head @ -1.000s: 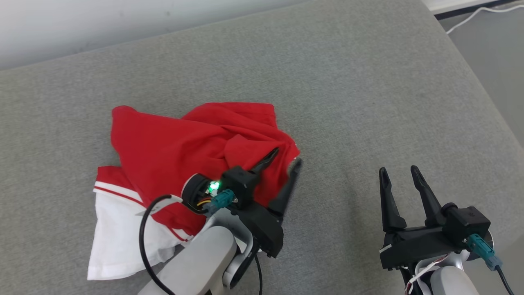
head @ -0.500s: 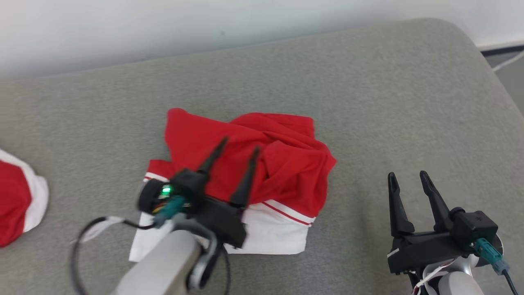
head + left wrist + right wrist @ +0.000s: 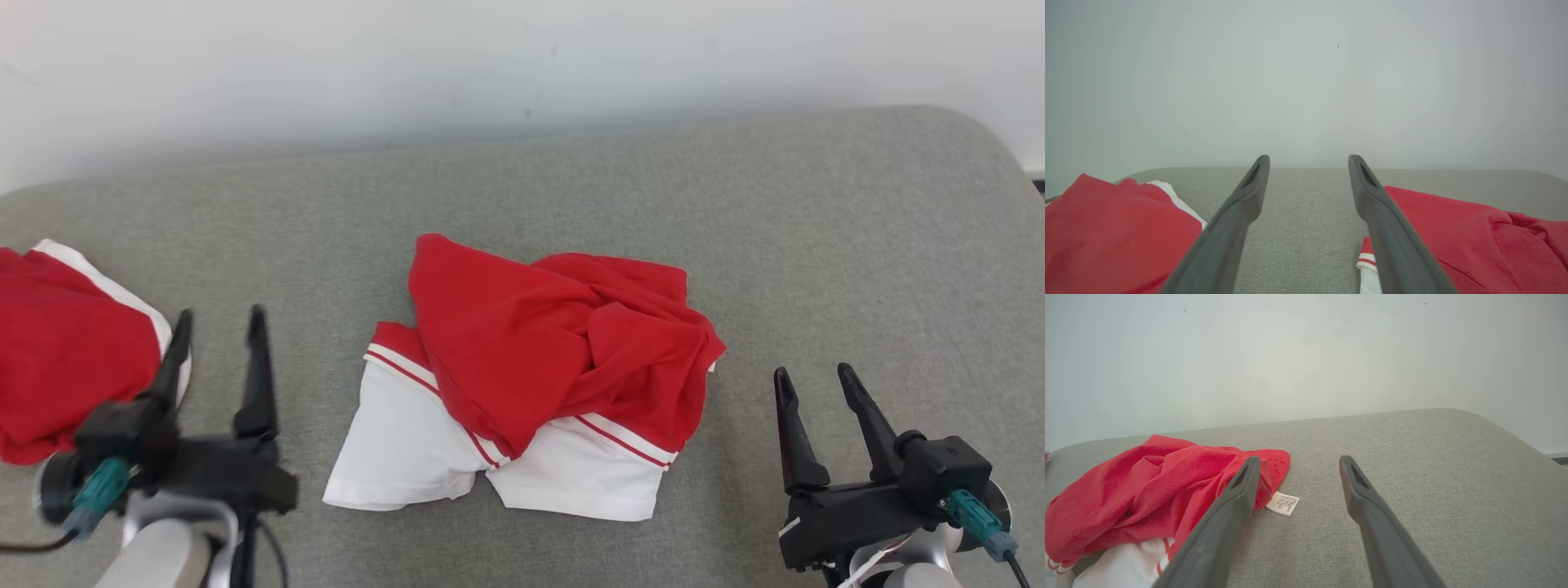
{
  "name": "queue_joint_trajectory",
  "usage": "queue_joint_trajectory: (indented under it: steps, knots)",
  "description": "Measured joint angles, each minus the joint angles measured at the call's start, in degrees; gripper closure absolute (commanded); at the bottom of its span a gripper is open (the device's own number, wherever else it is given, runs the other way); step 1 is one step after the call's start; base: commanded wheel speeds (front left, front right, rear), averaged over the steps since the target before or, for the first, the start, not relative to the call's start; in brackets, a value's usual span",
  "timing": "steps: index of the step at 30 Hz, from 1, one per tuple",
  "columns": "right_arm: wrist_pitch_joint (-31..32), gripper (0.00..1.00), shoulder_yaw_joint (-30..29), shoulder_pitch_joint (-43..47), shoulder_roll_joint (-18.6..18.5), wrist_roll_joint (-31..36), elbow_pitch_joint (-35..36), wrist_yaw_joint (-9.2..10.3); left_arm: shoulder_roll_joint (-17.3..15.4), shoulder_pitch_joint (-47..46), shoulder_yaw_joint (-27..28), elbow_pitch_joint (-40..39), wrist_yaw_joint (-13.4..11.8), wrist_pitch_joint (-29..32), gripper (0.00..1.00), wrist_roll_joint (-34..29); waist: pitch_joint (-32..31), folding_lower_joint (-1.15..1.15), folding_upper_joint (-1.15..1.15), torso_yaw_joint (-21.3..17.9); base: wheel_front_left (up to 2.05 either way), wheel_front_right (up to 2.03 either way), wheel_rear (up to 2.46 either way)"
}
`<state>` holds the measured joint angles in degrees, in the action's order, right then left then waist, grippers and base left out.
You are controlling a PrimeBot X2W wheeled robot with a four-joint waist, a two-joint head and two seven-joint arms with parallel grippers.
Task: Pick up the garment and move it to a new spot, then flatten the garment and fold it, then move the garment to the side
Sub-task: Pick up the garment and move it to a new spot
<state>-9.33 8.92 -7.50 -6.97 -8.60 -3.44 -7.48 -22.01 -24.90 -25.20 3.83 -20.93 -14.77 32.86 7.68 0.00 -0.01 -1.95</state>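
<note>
The left gripper (image 3: 220,318) sits at lower left, fingers pointing up, slightly blurred, jaws spread wide with nothing between them. The right gripper (image 3: 813,374) sits at lower right, fingers up and leaning slightly left, jaws likewise apart and empty.

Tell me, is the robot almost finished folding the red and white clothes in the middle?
Not nearly. Probably done: the garment lies loose in the middle of the grey cushion, likely its new spot. In hand: nothing; the left gripper and right gripper are open and empty on either side of it. Left: it is crumpled, so flattening, folding and moving it aside remain.
</note>
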Motion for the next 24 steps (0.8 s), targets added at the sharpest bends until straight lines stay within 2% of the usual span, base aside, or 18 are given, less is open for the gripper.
queue_joint_trajectory:
  steps: [5, 11, 20, 24]
  knots:
    - [0.8, 0.0, 0.6, 1.1, -0.3, 0.0, 0.7, 0.0, -3.2, 5.8, 2.9, -3.7, -1.5, -0.1, 0.0, -3.0, -1.7, 0.0, 0.0, 1.1, 0.0, 0.0, 0.0]
    - [1.8, 0.0, 1.4, 3.6, -0.8, 0.0, 1.4, 0.0, -5.1, 11.6, 2.3, -7.3, -0.9, -0.1, 0.0, -4.1, -3.8, 0.0, 0.0, 2.0, 0.0, 0.0, 0.0]
    - [3.9, 0.0, 1.4, 8.5, -0.1, 0.1, 4.6, 0.0, -5.1, 17.2, 1.7, -9.4, -1.4, -0.1, 0.0, -3.9, -7.5, -0.01, 0.0, 2.4, 0.0, 0.0, 0.0]
    - [4.7, 0.0, 1.7, 9.8, 0.3, 0.4, 5.9, 0.0, -4.5, 17.5, 2.2, -8.8, -0.7, -0.1, 0.0, -3.4, -8.3, -0.01, 0.01, 2.4, 0.0, 0.0, 0.0]
